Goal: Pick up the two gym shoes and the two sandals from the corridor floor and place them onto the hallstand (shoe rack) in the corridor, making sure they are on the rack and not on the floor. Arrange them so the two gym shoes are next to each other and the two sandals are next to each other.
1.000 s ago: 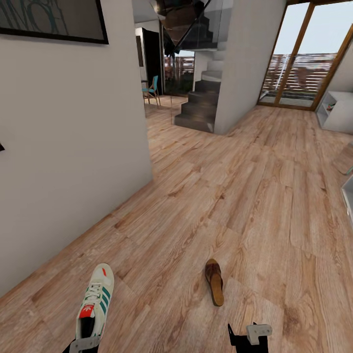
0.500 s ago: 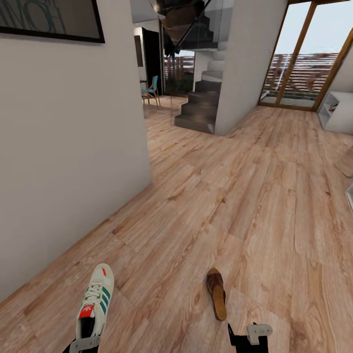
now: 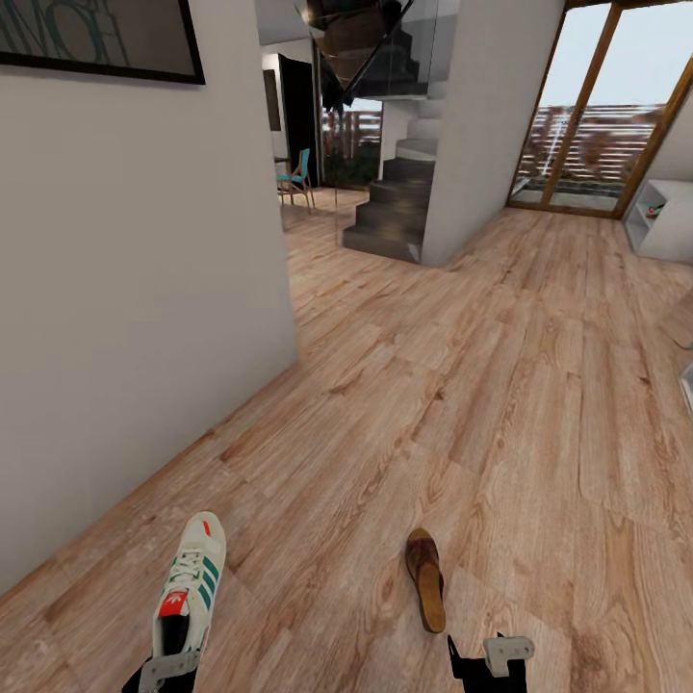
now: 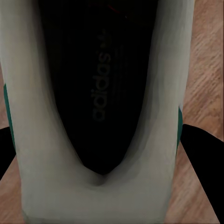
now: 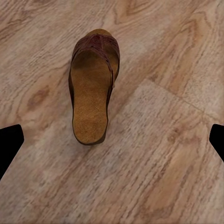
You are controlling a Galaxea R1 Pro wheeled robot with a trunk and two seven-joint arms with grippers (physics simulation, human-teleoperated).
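Left arm carrying a sneaker, right arm lining up on a sandal.

The left gripper (image 3: pixel 164 671) is clamped on the gym shoe (image 3: pixel 188 592) by the heel, held clear of the corridor floor (image 3: pixel 462 404). The right gripper (image 5: pixel 112 142) hovers with fingers spread wide above the brown sandal (image 5: pixel 92 91), lying sole-down and well placed for a grasp. A white open shelf unit (image 3: pixel 657 217) stands far off.

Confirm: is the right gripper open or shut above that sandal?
Open. The right gripper has fingertips spread at opposite frame edges; the sandal lies flat on the floor, ungripped.
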